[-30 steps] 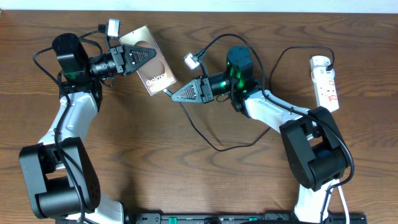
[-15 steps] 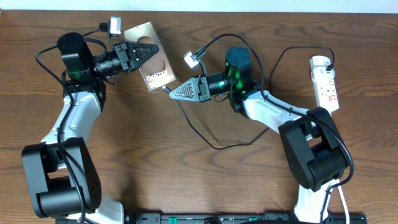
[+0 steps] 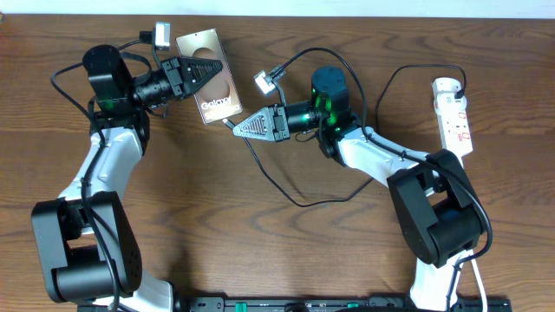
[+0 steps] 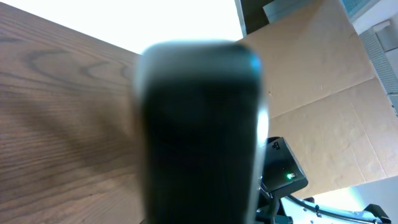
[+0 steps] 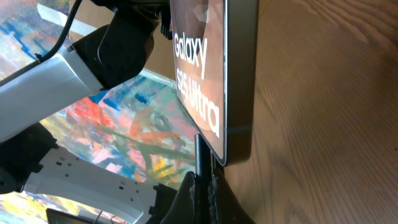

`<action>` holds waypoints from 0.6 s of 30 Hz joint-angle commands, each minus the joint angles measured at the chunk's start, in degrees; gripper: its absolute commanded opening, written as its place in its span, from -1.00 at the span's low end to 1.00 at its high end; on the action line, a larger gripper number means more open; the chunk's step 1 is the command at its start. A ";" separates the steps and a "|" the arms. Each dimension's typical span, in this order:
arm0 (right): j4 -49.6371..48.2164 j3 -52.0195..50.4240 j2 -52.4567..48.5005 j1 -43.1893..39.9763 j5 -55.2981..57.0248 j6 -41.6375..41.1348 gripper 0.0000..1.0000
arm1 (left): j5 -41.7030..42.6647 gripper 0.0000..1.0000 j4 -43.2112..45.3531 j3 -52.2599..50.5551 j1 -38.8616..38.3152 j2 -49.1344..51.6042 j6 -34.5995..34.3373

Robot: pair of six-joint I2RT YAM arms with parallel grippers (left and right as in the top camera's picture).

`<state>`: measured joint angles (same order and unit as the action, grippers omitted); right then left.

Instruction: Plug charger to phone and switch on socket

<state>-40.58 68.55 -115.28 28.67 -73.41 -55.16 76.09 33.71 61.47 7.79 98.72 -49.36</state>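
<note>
The bronze phone [image 3: 212, 78] with white "Galaxy" lettering is held up at the back of the table. My left gripper [image 3: 208, 73] is shut on its upper half; in the left wrist view the phone [image 4: 200, 134] is a dark blur filling the middle. My right gripper [image 3: 234, 126] is shut on the charger's connector end [image 5: 199, 158], whose tip meets the phone's lower edge [image 5: 233, 134]. The thin black charger cable [image 3: 299, 201] loops across the table to the black plug [image 3: 460, 89] in the white socket strip [image 3: 453, 114] at the far right.
A small white wrist camera is mounted above the right gripper. Another white piece [image 3: 159, 35] sits by the left wrist. Cardboard [image 4: 311, 81] stands beyond the table's edge.
The left gripper has carried the phone slightly toward the back of the table. The right gripper with the connector has followed, staying at the phone's lower edge.
</note>
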 commanded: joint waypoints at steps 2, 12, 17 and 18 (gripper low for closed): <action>-0.79 0.87 -0.24 -0.13 6.88 -0.79 -0.98 | 2.82 -0.86 0.22 0.59 -1.70 0.00 -2.34; -0.81 0.87 -0.24 -0.48 8.59 -1.88 -0.98 | -1.16 -0.86 0.24 0.59 -1.73 0.00 -3.91; -0.83 0.87 -0.24 -0.83 9.88 -2.99 -0.98 | -2.25 -0.86 0.92 0.59 -1.73 0.00 -3.89; -0.83 0.87 -0.24 -0.85 10.12 -3.21 -0.98 | -2.23 -0.86 1.25 0.59 -1.73 0.00 -3.89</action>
<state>-40.95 68.55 -115.28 28.40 -70.19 -56.95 71.16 33.91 61.47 7.66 98.72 -52.10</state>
